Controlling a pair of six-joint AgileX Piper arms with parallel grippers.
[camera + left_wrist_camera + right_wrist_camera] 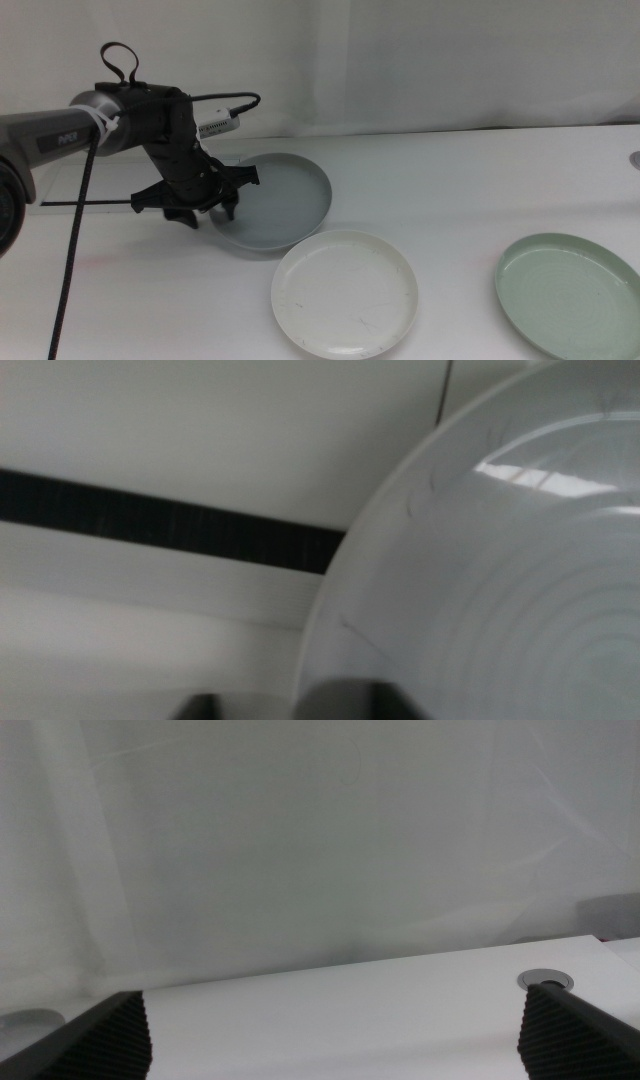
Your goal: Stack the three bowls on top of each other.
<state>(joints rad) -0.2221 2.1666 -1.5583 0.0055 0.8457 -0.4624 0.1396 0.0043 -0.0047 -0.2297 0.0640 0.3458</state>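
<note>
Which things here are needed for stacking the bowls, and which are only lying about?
Belonging to the job:
- round grey-blue plastic bowl, with the left end effector at its rim
- round white plastic bowl
- round pale green plastic bowl

Just there:
- white table
- round grey grommet in the table
- right end effector, waiting open, off to the side

Big white table (470,180) fills most of middle view. Top smooth, a bit shiny, soft shadows on it. Behind table: white cloth wall (400,60), w/ faint folds, hangs down to table's far edge. Small round grey hole (545,980) in tabletop near far right corner, also seen at right edge of middle view. Flat white panel w/ long dark slot (150,520) lies on left side of table. Light bright & even, no hard shadows. No floor or window in view.
</note>
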